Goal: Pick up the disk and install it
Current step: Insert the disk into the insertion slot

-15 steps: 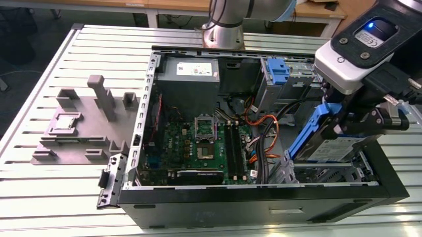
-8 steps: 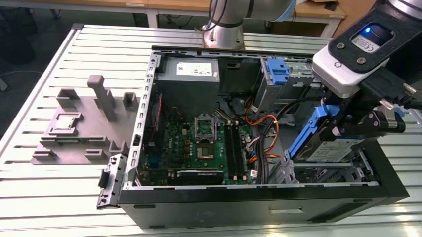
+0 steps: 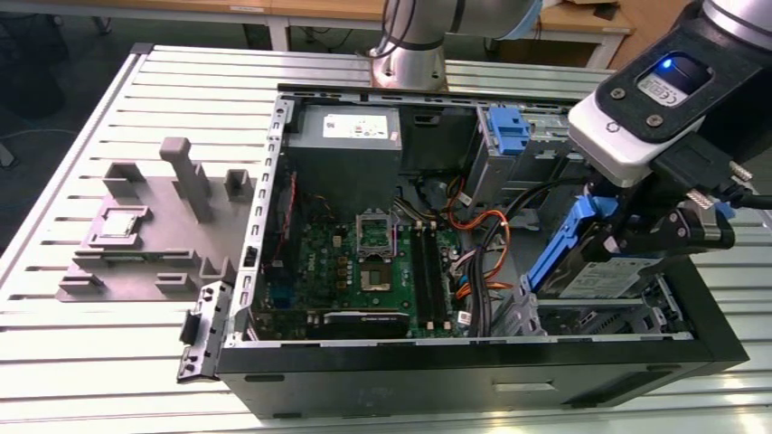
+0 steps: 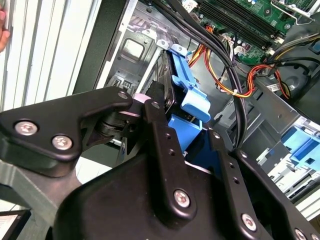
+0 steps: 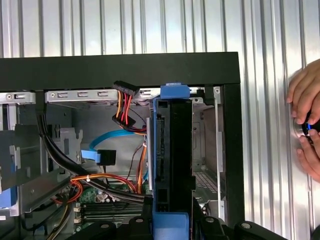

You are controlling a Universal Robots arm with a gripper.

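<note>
We have the hand clamped on the disk, on edge at the exterior frame's lower right. Its long axis slants down from the hand into the case's drive bay.

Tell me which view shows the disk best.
First wrist view: the disk stands edge-on, nearly full length, blue rails clear. The exterior view shows its labelled face, partly hidden; the second wrist view, a blue rail.
</note>
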